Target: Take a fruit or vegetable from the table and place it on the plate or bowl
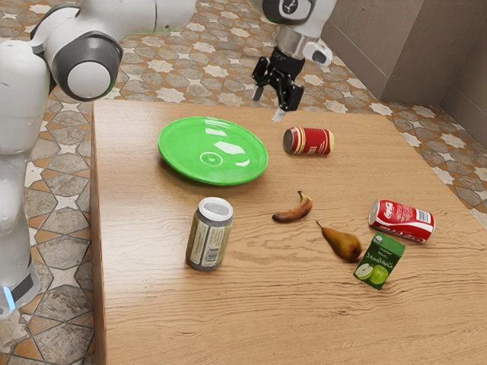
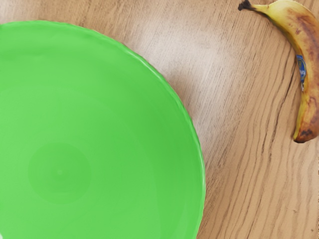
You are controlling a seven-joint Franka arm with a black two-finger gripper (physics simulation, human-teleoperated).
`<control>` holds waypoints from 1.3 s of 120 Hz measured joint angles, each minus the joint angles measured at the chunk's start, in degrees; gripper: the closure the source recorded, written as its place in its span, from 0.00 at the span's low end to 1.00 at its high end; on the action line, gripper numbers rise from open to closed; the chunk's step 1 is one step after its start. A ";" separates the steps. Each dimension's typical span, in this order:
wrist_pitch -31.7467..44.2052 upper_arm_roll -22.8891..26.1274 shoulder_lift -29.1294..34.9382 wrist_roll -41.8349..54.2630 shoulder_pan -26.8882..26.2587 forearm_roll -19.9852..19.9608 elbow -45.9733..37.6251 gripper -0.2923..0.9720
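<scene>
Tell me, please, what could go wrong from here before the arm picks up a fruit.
1. The open gripper hangs near the red can, which lies on its side. A low path toward the fruit could set the can rolling.
2. The pear lies close beside the juice carton, so fingers coming down there might knock the carton over.
3. The banana lies flat and thin on the table, so a grasp may slip off it.
</scene>
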State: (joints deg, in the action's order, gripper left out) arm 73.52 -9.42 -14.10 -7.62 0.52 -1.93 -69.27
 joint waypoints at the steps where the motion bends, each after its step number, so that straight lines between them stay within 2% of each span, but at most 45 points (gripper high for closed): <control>1: 0.30 0.00 0.00 -0.09 0.00 0.00 0.00 0.23; 22: 4.49 -0.18 -0.11 -1.71 0.17 -0.20 0.00 0.23; 40: 5.70 0.00 0.30 -2.88 3.72 -3.85 0.21 0.23; 54: 5.16 0.35 4.41 -5.94 3.36 -4.33 1.60 0.23; 66: 4.79 5.58 7.49 -9.64 3.43 -3.78 2.01 0.23; 77: 4.89 7.60 6.25 -14.19 -3.36 -2.04 -1.25 0.23; 84: 5.82 7.82 5.96 -17.41 -5.38 -1.31 -4.40 0.23; 94: 8.03 7.84 5.34 -21.98 -5.06 -0.71 -9.79 0.23; 113: 12.31 7.55 1.20 -29.30 -4.11 0.07 -14.72 0.23; 156: 23.48 7.97 -5.70 -40.85 -5.41 -3.23 -15.17 0.23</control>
State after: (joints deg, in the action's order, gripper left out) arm 97.00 -1.45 -19.80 -48.47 -4.90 -5.16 -84.44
